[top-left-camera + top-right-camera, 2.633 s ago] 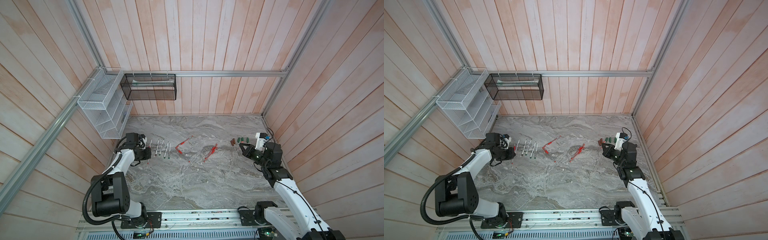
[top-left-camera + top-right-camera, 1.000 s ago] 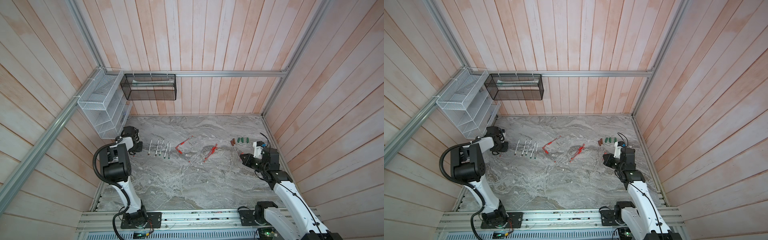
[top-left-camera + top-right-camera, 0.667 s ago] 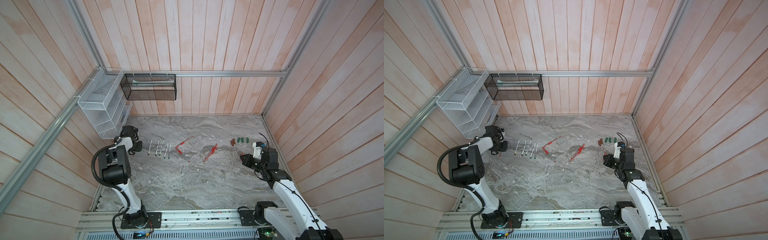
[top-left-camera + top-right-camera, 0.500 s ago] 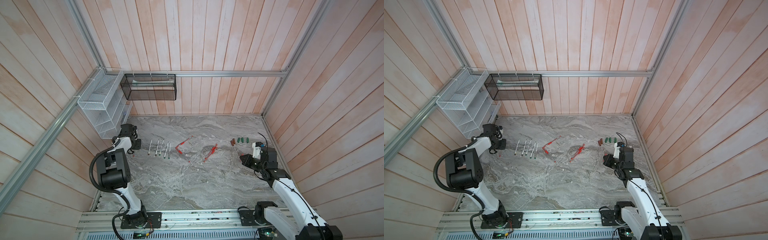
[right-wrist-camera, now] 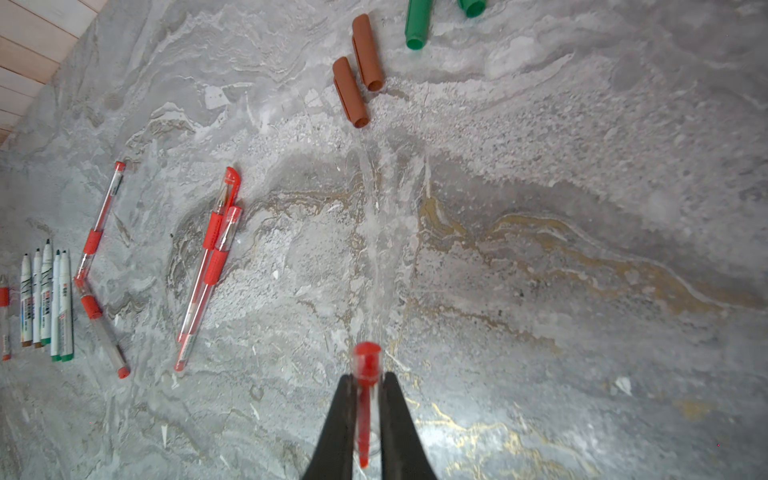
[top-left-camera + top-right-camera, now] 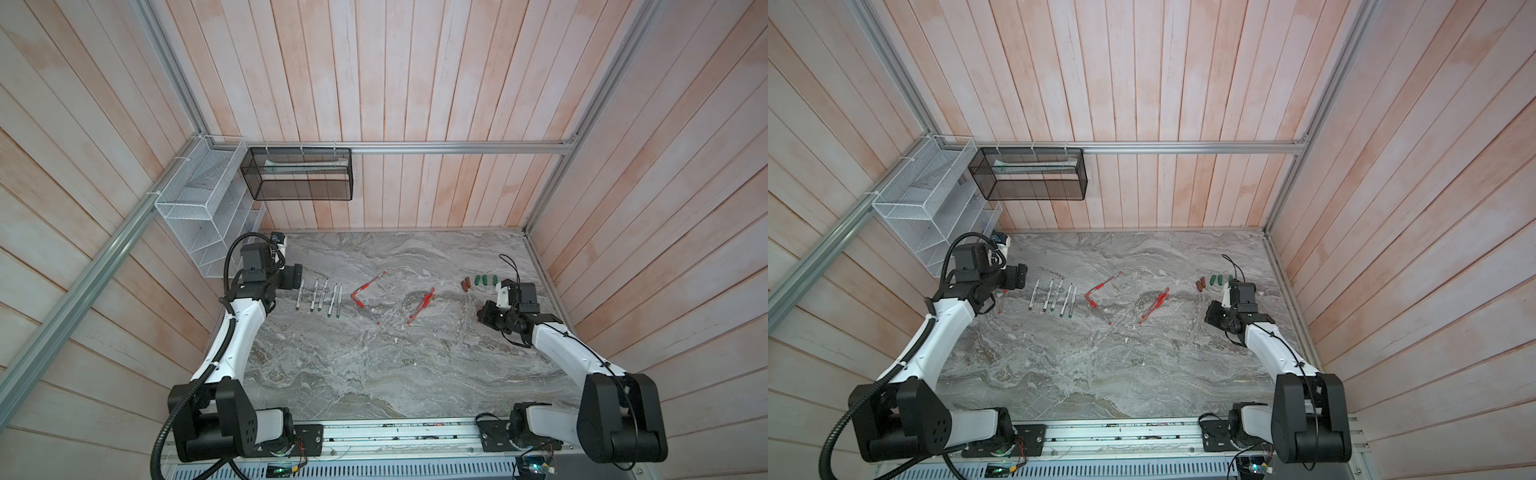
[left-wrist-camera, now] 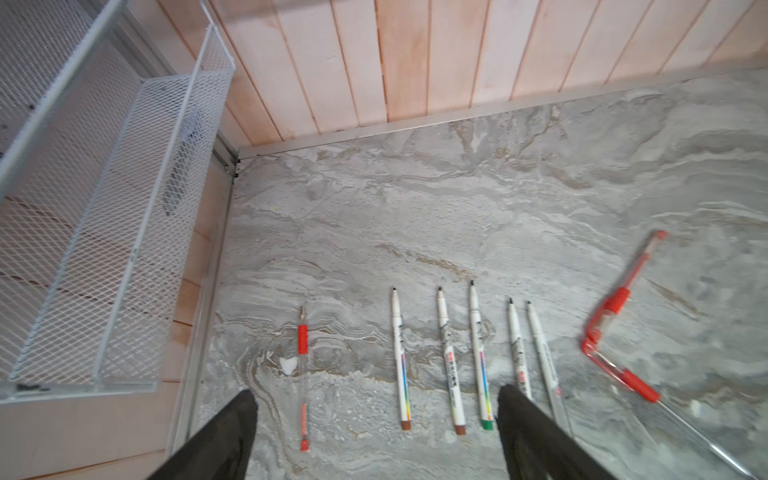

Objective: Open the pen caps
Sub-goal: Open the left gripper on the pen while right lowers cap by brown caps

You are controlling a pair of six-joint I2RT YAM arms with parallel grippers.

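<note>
- Marble desk: pens are laid out across its far half.
- Left gripper: fingers splayed wide, nothing held, hanging over a red pen.
- Right gripper: pinched tight on a red cap.
- Brown caps and green caps lie loose on the desk, just beyond it.

The left arm stretches forward, its gripper tilted well forward with its 2 jaws spread wide and nothing between them. The right arm bends low, its gripper clamped on a red cap.
</note>
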